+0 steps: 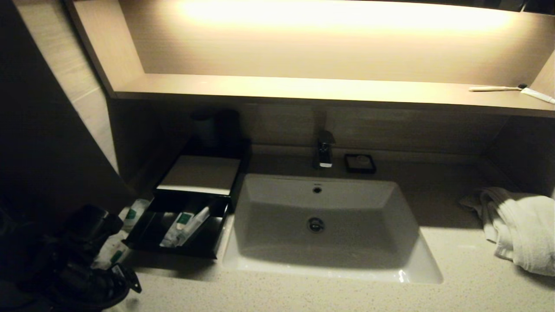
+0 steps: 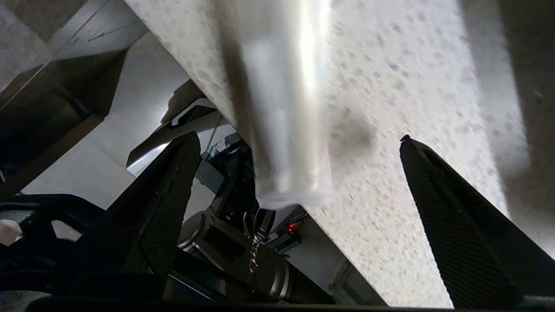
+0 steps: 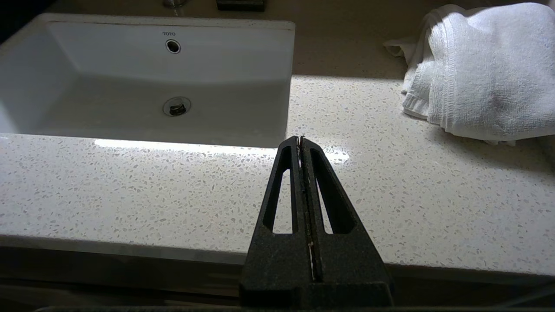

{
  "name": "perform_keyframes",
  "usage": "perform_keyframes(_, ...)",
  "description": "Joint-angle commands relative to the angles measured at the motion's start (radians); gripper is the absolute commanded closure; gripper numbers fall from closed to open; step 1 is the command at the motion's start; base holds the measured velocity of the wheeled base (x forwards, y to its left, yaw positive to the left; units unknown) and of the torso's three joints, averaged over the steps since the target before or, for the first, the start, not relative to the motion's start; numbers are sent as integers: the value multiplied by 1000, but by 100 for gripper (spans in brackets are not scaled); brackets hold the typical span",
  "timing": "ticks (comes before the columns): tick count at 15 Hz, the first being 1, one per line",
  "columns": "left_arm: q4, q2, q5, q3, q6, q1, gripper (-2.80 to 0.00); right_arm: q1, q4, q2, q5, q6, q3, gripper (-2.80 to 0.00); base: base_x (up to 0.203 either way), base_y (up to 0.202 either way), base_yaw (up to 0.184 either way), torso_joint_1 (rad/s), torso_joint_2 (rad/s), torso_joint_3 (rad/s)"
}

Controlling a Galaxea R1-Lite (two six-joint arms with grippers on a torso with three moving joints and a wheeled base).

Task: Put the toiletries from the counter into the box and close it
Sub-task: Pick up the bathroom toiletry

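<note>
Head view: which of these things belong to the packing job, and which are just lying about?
Job:
- box, drawer open, sachets inside
- toiletries on the counter left of the box
- left gripper, open, beside a clear-wrapped item

Lying about:
- towel
- soap dish
- shelf toothbrush
- tap
- right gripper, shut, parked

A warm strip lamp lit the shelf (image 1: 303,91) brightly; the box (image 1: 190,208) and the head view's left side sat in deep shadow. Glare streaked the blurred wrapper (image 2: 286,108) between the left fingers (image 2: 164,203).
</note>
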Motion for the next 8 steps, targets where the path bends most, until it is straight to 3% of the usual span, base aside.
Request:
perform_keyframes(1, 2, 14, 0, -2, -7, 11, -280, 0, 0, 0, 0, 0, 0, 0, 0, 0, 0, 0, 0, 0)
perform_keyframes(8, -26, 30, 0, 1, -27, 23, -280, 0, 0, 0, 0, 0, 0, 0, 0, 0, 0, 0, 0, 0)
